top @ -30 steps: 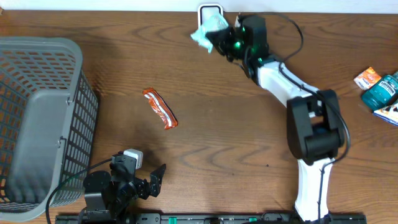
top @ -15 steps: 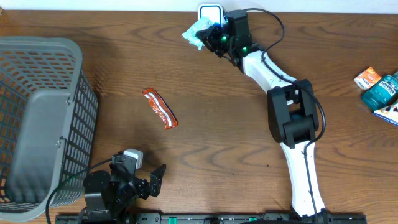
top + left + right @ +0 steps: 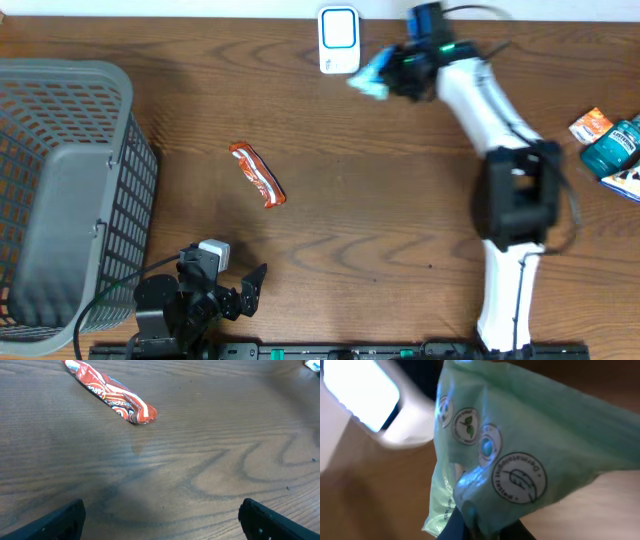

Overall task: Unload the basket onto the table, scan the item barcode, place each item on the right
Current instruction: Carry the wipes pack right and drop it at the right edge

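Far left: a grey basket (image 3: 60, 190) stands on the table (image 3: 380, 220), not involved.

Left end effector (image 3: 245, 290): parked at the near edge, jaws spread wide, holding nothing. In its wrist view both fingers (image 3: 60, 521) frame bare table.

Bar (image 3: 258, 174): an orange-wrapped bar lies flat ahead of the left end effector, well apart from it, with its long axis running diagonally.

Scanner (image 3: 339, 40): a white unit at the far edge, lit window facing up.

Pouch (image 3: 366, 80): a pale green pouch, judged the item in hand for scanning. It is off the table, just right of the scanner and slightly nearer the robot, not over the window. In the right wrist view the pouch (image 3: 520, 445) fills most of the frame, with the scanner (image 3: 365, 405) to its upper left. Round printed seals face the camera; no barcode is visible. The overhead view is too blurred to give its long axis.

Right end effector (image 3: 398, 70): pressed together, pinching the pouch at its right-hand end; the pouch extends leftward from the grip toward the scanner. The right arm is much farther out than the left.

Judgement: the coming move carries the pouch away from the scanner, toward the far right. Which face carries the code cannot be told.

Far right: small packs (image 3: 605, 145), untouched.
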You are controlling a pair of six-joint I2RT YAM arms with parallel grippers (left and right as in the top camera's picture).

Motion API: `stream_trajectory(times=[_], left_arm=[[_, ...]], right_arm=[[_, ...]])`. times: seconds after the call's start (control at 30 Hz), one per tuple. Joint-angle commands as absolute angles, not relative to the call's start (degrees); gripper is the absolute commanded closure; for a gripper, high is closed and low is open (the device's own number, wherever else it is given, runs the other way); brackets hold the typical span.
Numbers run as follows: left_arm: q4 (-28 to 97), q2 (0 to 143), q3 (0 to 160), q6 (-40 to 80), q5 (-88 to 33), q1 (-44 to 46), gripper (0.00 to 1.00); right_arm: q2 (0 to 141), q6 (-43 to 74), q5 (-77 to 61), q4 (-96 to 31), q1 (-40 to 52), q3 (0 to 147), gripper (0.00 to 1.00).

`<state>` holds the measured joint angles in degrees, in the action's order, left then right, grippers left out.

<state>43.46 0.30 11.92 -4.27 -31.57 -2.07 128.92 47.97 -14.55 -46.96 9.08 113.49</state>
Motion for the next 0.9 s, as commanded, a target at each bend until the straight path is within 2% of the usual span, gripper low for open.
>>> stream_trajectory(times=[0.0,0.13,0.23,0.5,0.67,0.7,0.73,0.77,0.8,0.87], left_arm=[[43.7,0.21,12.16,-4.19,-31.7,-2.28,0.02],[43.7,0.21,12.16,-4.19,-31.7,-2.28,0.02],[43.7,0.21,12.16,-4.19,-31.7,-2.28,0.02],[43.7,0.23,12.16,-4.19,-31.7,-2.28,0.02],[43.7,0.21,12.16,-4.19,-31.7,-2.28,0.02],[43.7,0.21,12.16,-4.19,-31.73,-2.28,0.02],[43.7,0.21,12.16,-4.19,-31.7,-2.28,0.02],[43.7,0.23,12.16,-4.19,-31.7,-2.28,0.02],[43.7,0.21,12.16,-4.19,-31.7,-2.28,0.02],[43.7,0.21,12.16,-4.19,-31.73,-2.28,0.02]], right_arm=[[123.24,42.7,3.11,-55.48,3.86,114.37,0.99],[123.24,42.76,17.82,-67.48,-3.16,114.08,0.99],[123.79,42.76,24.27,-70.57,-8.71,112.53,0.99],[123.87,42.78,24.49,-63.66,-22.57,98.7,0.99],[123.68,42.76,22.41,-64.84,-27.68,97.3,0.99],[123.48,42.76,21.32,-65.25,-28.62,97.56,0.92],[123.02,42.72,18.79,-65.8,-29.78,98.08,0.65],[122.39,42.54,15.79,-67.11,-30.65,98.96,0.57],[121.73,42.59,13.67,-68.69,-31.09,99.88,0.53],[119.92,42.76,10.35,-71.24,-31.31,101.6,0.31]])
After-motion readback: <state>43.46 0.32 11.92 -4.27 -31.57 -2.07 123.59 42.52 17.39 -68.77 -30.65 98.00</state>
